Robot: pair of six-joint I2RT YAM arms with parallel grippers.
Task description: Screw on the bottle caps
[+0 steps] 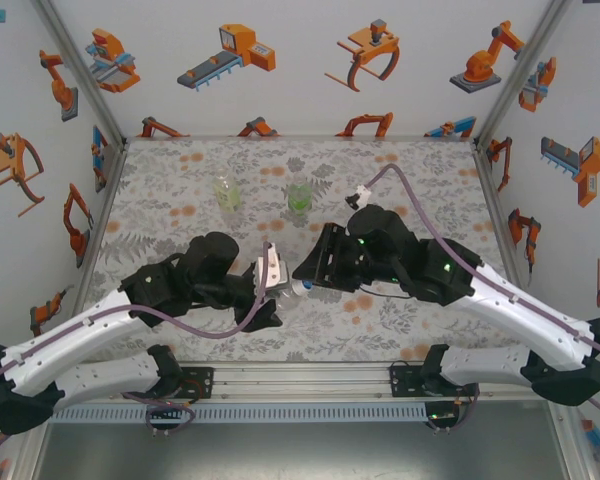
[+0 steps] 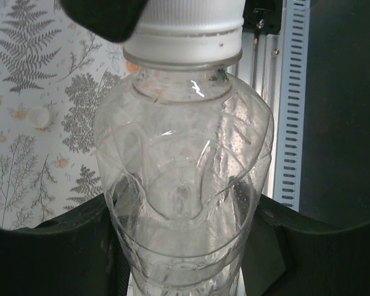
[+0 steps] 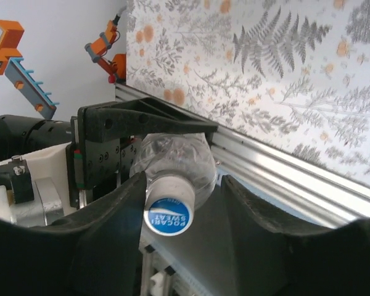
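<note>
From above, we see the left pincer [image 1: 276, 290] and the right pincer [image 1: 305, 283] meet nose to nose near the front of the desk [image 1: 160, 190]. The clear bottle [image 1: 286, 287] lies on its side between them. The arms cover most of it, so here we cannot tell how wide either pincer is. The yellowish bottle [image 1: 227, 192] and the green bottle [image 1: 299, 196] stand far back. Their tops are too small for us to tell if caps are on.

On the left wrist camera, the left pincer [image 2: 185, 259] is shut on the clear bottle [image 2: 185, 179], with a dark finger on each side. The blue-topped cap [image 2: 185, 31] sits on the neck, its top cut off by the picture edge. A pale cap [image 2: 38, 117] lies on the desk [image 2: 24, 179], well apart. The bottle looks thin. We think a hard squeeze could dent it, or it could spin in the grip when the cap is turned.

On the right wrist camera, the right pincer [image 3: 182, 191] is open a little. Its fingers [image 3: 111, 216] stand on both sides of the blue-topped cap [image 3: 168, 216], and we see a gap on one side, so it holds nothing. The cap hides the neck, so we cannot tell how far down it is. If it is loose or crooked, it could come off.
</note>
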